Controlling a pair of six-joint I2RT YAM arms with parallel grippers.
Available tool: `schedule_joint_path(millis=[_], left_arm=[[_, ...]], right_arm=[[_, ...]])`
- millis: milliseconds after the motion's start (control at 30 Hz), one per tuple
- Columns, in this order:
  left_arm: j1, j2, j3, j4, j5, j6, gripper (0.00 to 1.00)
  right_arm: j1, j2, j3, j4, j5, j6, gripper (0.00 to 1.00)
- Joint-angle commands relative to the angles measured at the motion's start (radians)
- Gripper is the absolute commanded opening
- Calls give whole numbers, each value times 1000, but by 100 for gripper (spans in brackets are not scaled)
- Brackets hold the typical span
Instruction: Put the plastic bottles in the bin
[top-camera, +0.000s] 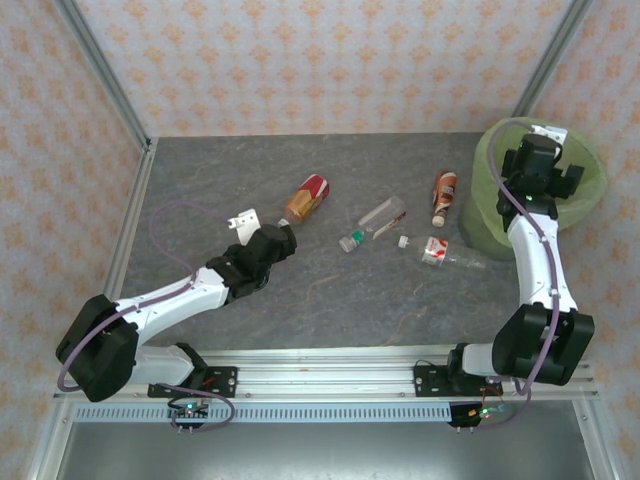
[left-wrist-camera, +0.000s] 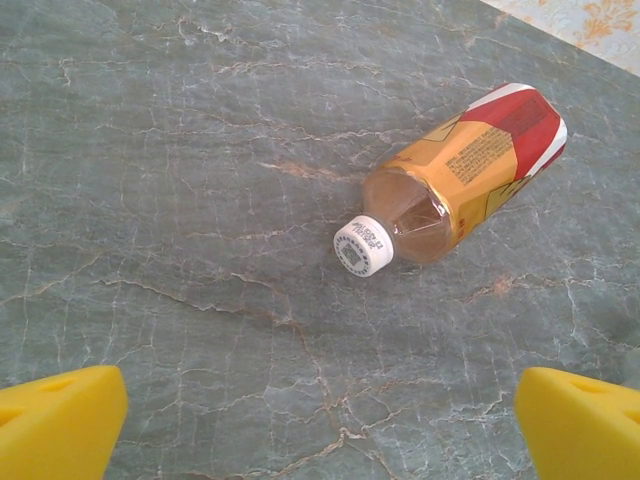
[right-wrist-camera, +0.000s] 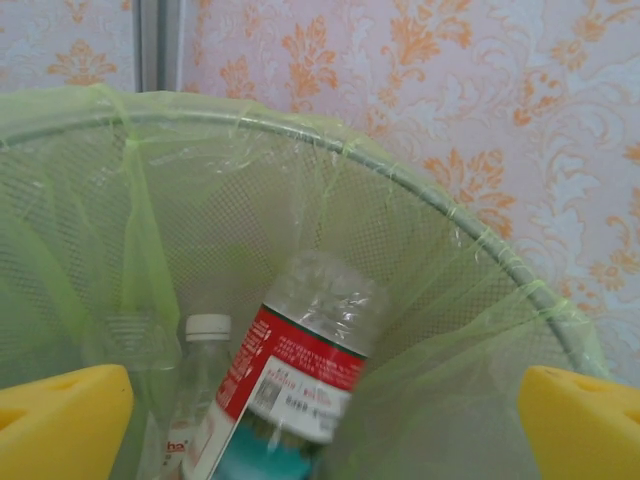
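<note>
Several plastic bottles lie on the grey table: one with an orange and red label (top-camera: 307, 197) (left-wrist-camera: 470, 165), a clear one with a green cap (top-camera: 372, 222), a brown-labelled one (top-camera: 443, 195) and a red-labelled clear one (top-camera: 440, 252). My left gripper (top-camera: 290, 233) (left-wrist-camera: 320, 435) is open, just short of the orange bottle's white cap (left-wrist-camera: 364, 245). The right gripper (top-camera: 546, 178) (right-wrist-camera: 320, 435) hangs open over the bin (top-camera: 480, 215) (right-wrist-camera: 400, 180). A red-labelled bottle (right-wrist-camera: 315, 350) lies loose inside the bin, beside a white-capped bottle (right-wrist-camera: 205, 335).
Patterned walls and metal frame posts (top-camera: 100, 70) close in the table on three sides. The bin stands in the far right corner. The loose bottles lie in a band across the table's middle.
</note>
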Motion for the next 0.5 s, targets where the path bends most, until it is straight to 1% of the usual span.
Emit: schedule_joint_path(millis=[0,233,300,367,467], left_arm=[[2,-10,-8,-9,-18,-7,100],[2,0,-1,-5,-13,-8,100],[2,1,0,-8,-11,-6,100],[2,2,0,-8,-11,-6,100],[2,3,1,-9,-11,-7,100]], right_arm=[[-5,-14,66,-82,-37,54,99],[-3,-53,82,-129,-152,140,99],[-3,-69,75,-126,-218,128,99],[-3,-90,43,-87,-297,97,99],[14,-119,18,-62,-348,60,99]])
